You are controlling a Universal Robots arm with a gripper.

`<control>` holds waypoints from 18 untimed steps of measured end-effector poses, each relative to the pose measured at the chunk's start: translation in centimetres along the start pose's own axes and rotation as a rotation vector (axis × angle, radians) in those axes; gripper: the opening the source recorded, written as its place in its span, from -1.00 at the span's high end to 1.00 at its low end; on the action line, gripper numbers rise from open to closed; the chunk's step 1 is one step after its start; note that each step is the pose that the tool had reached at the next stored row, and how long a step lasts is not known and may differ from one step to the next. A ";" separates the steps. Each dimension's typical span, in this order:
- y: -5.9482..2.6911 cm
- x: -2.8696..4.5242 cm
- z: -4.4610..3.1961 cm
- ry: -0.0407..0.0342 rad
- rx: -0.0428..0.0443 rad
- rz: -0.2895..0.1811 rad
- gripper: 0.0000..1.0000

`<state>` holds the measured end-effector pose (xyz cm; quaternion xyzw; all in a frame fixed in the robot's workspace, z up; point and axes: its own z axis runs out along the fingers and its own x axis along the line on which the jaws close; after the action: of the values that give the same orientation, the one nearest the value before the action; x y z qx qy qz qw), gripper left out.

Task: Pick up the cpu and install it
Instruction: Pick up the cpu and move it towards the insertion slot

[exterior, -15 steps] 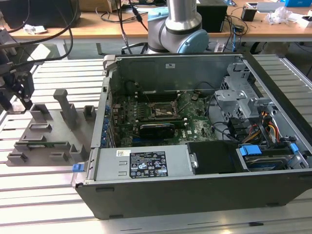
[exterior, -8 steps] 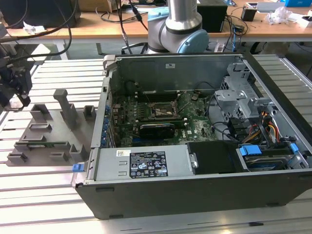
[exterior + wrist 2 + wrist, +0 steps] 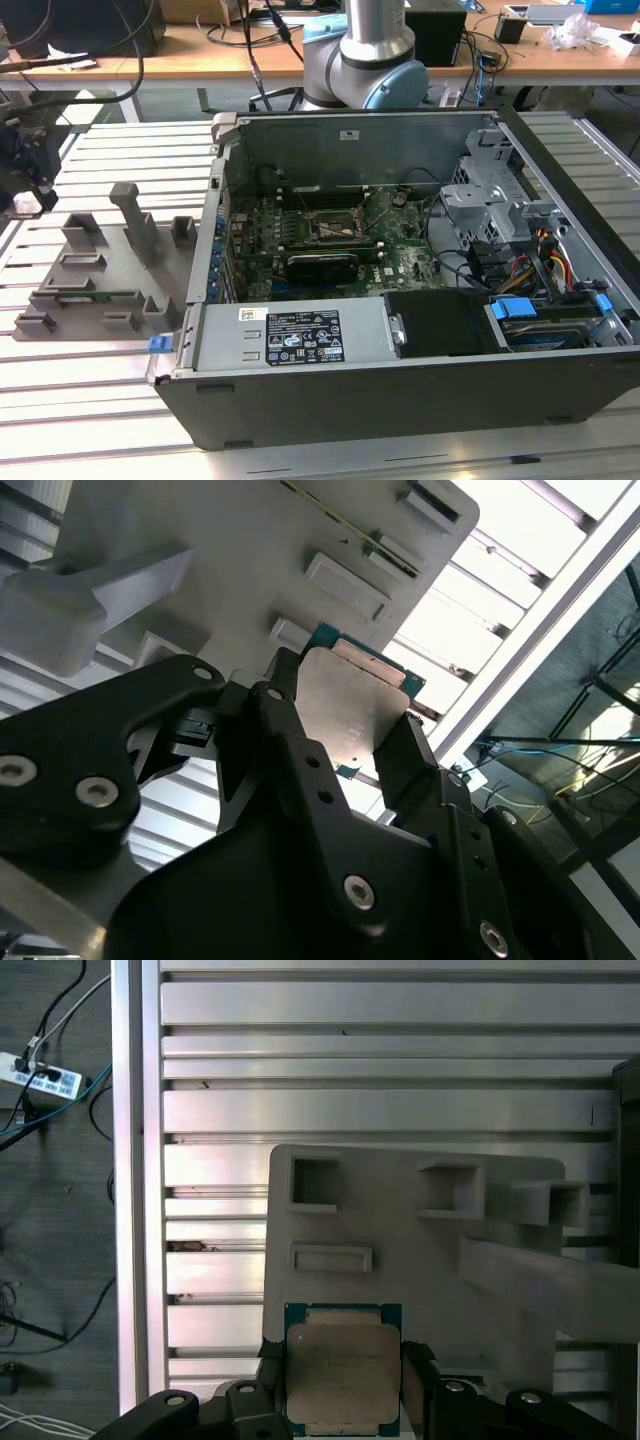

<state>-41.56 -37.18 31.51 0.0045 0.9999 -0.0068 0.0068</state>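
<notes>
at the exterior view's left the gripper (image 3: 27, 192) hangs beside the grey fixture tray (image 3: 105, 262). in the first wrist view its fingers (image 3: 262, 1362) close narrowly on two opposite sides of the cpu (image 3: 343, 1370), held silver top up over the tray; whether it touches the tray is unclear. further right stands the open computer case (image 3: 400, 400) with its dark socket frame (image 3: 335, 228).

The cpu (image 3: 343, 1375) has a dull silver-grey top with a teal-green rim; the gripper (image 3: 347, 710) is black, the tray (image 3: 420, 1250) plain grey, the table (image 3: 380, 1110) ribbed silver.
</notes>
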 end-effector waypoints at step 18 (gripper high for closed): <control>-0.05 -0.05 -3.32 0.0000 -0.0017 0.000 -0.09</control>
<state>-41.56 -37.19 34.83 0.0045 0.9999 -0.0059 0.0068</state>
